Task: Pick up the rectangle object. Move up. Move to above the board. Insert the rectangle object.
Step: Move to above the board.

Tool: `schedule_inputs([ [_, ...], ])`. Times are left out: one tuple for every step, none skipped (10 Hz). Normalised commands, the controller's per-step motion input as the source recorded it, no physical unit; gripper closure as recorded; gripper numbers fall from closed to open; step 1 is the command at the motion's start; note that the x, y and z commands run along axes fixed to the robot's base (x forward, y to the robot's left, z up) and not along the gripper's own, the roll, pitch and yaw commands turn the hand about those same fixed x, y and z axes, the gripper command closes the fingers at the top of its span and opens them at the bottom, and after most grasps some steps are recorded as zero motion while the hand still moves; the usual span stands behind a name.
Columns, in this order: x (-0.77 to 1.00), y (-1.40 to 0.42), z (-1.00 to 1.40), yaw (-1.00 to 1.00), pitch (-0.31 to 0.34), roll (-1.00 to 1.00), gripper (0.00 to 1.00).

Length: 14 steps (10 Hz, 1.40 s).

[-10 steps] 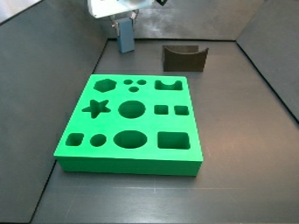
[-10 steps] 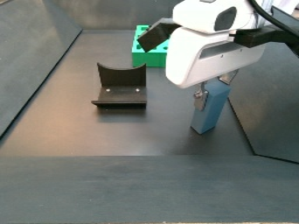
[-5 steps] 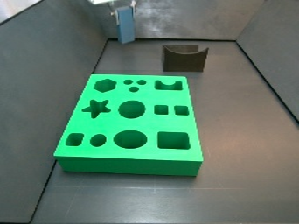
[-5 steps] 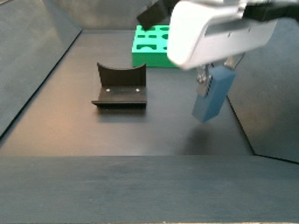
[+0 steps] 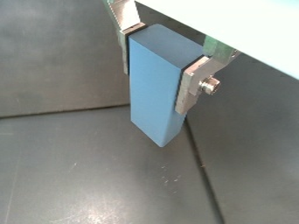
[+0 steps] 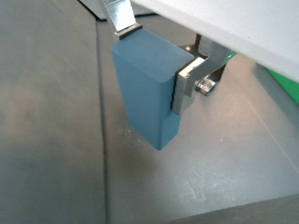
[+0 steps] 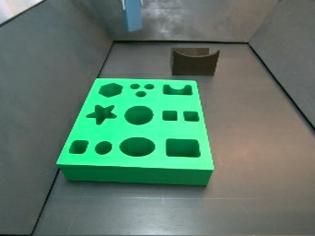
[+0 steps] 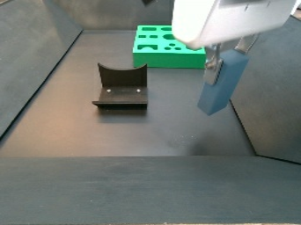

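Observation:
My gripper [image 5: 162, 54] is shut on the rectangle object [image 5: 159, 87], a slim blue-grey block, and holds it upright well above the dark floor. Both wrist views show the silver fingers [image 6: 187, 82] clamped on its two sides near the top. In a side view the block [image 8: 220, 81] hangs in the air to the right of the board [image 8: 167, 47]. In a side view only the block's lower part [image 7: 133, 16] shows at the frame's upper edge, beyond the far left corner of the green board [image 7: 139, 164] with its shaped holes.
A dark brown block with a curved notch [image 7: 193, 60] stands on the floor beyond the board; it also shows in a side view [image 8: 120, 85]. Grey walls enclose the floor on both sides.
The gripper has risen with the rectangle object, lifting it off the floor and up toward the frame's top edge. The board and brown block have not moved.

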Motion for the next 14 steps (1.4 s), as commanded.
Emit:
schedule_inputs([
  [0.02,0.27,1.0,-0.02,0.075,-0.07,1.0],
  [0.02,0.26,1.0,-0.02,0.073,-0.05,1.0],
  [0.02,0.24,1.0,-0.03,0.079,-0.03,1.0],
  [0.01,0.23,1.0,-0.03,0.081,-0.01,1.0],
  [0.01,0.2,1.0,-0.03,0.081,0.0,1.0],
  [0.01,0.19,1.0,-0.02,0.078,0.0,1.0],
  [0.01,0.17,1.0,-0.02,0.074,0.0,1.0],
  [0.0,0.16,1.0,-0.02,0.075,0.0,1.0],
  [0.0,0.13,1.0,-0.01,0.075,0.0,1.0],
  [0.0,0.12,1.0,-0.01,0.074,0.0,1.0],
  [0.0,0.09,0.89,-0.01,0.076,0.01,1.0],
  [0.0,0.07,0.78,0.0,0.076,0.01,1.0],
  [-0.01,0.04,0.57,0.0,0.077,0.02,1.0],
  [-0.01,0.03,0.46,0.0,0.078,0.02,1.0],
])
